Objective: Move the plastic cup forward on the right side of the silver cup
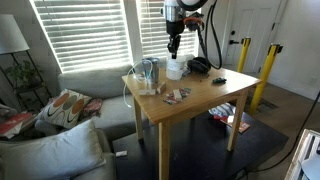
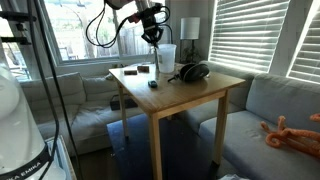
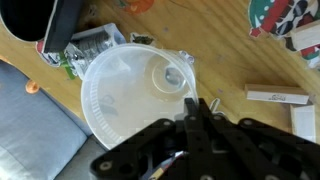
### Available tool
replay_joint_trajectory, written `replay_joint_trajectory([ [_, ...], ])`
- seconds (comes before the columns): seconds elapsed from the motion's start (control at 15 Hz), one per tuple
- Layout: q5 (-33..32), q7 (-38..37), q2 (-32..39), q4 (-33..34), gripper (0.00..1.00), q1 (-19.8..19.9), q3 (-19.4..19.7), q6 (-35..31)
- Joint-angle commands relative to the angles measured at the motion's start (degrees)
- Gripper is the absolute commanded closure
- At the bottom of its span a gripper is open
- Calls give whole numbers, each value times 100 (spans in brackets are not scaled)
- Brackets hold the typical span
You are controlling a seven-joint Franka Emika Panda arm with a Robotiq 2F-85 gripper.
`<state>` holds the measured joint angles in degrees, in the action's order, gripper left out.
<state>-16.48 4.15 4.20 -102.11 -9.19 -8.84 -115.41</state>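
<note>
In the wrist view your pincer (image 3: 198, 103) covers the near rim of the plastic cup (image 3: 130, 85), and you cannot tell whether its fingertips pinch the wall. A black object (image 3: 55, 25) is cut off by the top edge, a patterned item (image 3: 285, 15) by the top corner, and a white box (image 3: 305, 120) by the side edge. Clutter (image 3: 88, 48) behind the cup is half hidden. In an exterior view the silver cup (image 1: 148, 72) and the scraps (image 1: 178, 95) on the table (image 1: 205, 92) are too small for you to read.
</note>
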Motion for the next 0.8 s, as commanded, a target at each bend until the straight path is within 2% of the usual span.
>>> replay_joint_trajectory([
  [0.0,-362,56,189,232,87,-38,12,-99],
  [0.07,-372,78,195,237,68,-37,10,-133],
  [0.27,-403,83,80,245,49,-64,-11,-141],
  [0.4,-205,199,-121,277,35,-91,-60,169],
  [0.73,1038,301,-845,471,2,-129,-154,2126],
])
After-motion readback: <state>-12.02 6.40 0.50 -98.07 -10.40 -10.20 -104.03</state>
